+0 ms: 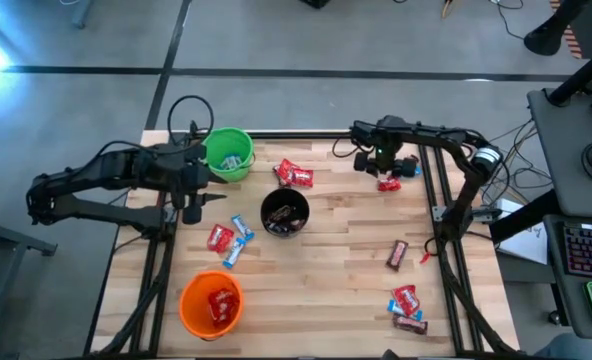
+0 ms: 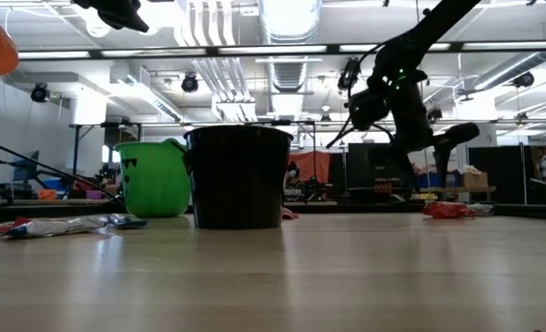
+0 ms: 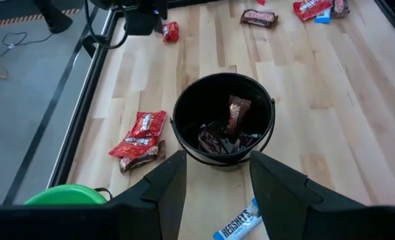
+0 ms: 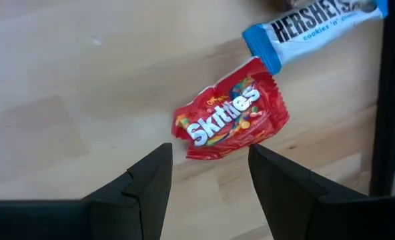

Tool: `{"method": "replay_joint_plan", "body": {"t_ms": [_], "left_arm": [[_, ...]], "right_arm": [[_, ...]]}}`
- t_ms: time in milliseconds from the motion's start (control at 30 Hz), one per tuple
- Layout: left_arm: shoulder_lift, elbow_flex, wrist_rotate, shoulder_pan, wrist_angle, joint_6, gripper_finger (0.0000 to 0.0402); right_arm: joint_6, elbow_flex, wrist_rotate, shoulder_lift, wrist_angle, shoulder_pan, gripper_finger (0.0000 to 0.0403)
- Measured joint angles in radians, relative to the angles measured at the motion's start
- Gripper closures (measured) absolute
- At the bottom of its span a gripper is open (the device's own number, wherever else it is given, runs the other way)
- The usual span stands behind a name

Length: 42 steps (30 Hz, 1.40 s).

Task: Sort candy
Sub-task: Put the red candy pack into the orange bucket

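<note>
The right wrist view shows the right gripper hovering, fingers spread and empty, over a red candy on the surface. The left gripper, released too, faces the black cup of brown candy.

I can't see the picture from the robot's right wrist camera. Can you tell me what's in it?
A red Skittles pack lies on the wooden table, just beyond the right gripper, whose two dark fingers are open and empty. A blue-and-white Hershey's bar lies past the pack, its end right against it.
</note>
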State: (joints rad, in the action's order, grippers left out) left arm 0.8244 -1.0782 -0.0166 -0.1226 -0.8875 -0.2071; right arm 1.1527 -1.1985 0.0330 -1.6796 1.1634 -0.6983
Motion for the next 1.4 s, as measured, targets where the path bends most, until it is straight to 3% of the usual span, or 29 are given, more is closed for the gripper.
{"method": "replay_joint_plan", "body": {"t_ms": [933,1033,1233,1400], "left_arm": [[0.021,0.002,0.002,0.000,-0.005,0.028,0.0255],[0.021,0.002,0.002,0.000,-0.005,0.033,0.0255],[0.021,0.002,0.002,0.000,-0.005,0.036,0.0255],[0.021,0.002,0.002,0.000,-0.005,0.036,0.0255]], "right_arm": [[-0.046,0.214,-0.036,0.016,-0.196,-0.023,0.0216],[-0.039,0.236,-0.044,0.017,-0.237,-0.028,0.0249],[-0.040,0.245,-0.048,0.018,-0.265,-0.028,0.0376],[-0.049,0.228,-0.050,0.017,-0.253,-0.029,0.0391]]}}
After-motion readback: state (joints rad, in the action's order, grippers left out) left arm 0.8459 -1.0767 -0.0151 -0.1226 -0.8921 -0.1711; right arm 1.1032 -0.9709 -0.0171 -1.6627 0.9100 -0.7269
